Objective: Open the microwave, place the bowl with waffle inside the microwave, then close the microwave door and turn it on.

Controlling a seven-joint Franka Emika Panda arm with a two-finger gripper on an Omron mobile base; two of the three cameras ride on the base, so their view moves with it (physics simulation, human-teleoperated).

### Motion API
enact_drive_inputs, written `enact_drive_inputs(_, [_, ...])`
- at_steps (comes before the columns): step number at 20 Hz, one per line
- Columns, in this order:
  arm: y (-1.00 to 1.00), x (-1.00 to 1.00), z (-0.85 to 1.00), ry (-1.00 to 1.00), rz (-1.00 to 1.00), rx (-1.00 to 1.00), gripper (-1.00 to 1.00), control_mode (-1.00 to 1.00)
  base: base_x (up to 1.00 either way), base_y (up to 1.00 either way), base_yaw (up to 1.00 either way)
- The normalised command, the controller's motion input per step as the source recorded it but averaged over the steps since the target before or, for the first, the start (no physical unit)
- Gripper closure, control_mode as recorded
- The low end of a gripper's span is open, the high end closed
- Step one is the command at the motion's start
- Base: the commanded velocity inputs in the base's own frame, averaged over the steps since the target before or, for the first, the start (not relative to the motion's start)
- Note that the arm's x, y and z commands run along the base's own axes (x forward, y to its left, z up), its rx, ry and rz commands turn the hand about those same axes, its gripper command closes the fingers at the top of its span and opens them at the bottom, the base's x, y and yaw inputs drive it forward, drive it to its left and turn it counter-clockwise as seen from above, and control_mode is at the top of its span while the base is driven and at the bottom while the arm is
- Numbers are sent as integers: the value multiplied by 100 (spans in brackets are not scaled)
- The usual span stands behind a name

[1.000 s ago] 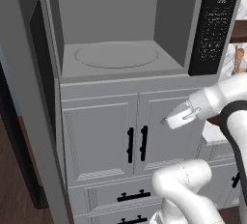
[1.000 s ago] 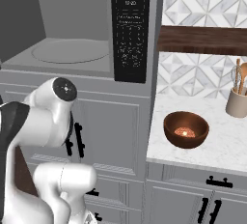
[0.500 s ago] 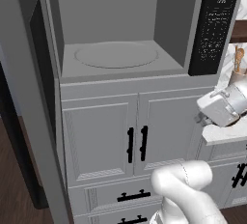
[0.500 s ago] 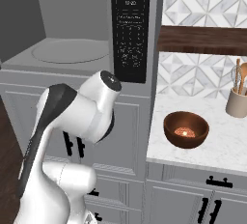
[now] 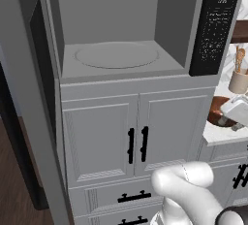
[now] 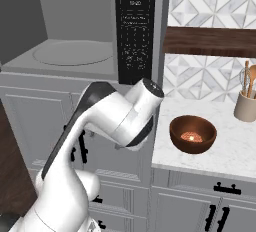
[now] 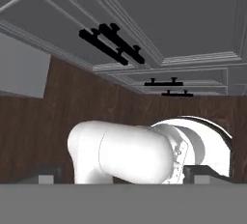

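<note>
With large grey built-in microwave (image 5: 116,30) standing open, my gripper (image 7: 120,177) spread wide, empty, facing floor and cabinets. Round reddish-brown glossy bowl (image 6: 193,134) sits on white marble counter (image 6: 230,151), right of my wrist, near.

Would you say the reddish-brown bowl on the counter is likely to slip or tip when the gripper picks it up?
The bowl looks glossy, so the fingers may slip on its rim. It sits wide and low on the counter, so it probably resists tipping when nudged. If tilted in a lift, the waffle inside could slide.
</note>
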Motion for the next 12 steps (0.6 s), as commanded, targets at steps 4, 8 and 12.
enact_drive_inputs(4, [-100,8,-25,0,-14,-16,-100,-100,0,0,0])
enact_drive_inputs(8, [-78,0,-9,0,-23,-1,-100,-100,0,0,0])
enact_drive_inputs(12, [-57,1,-1,0,-26,5,-100,-100,0,0,0])
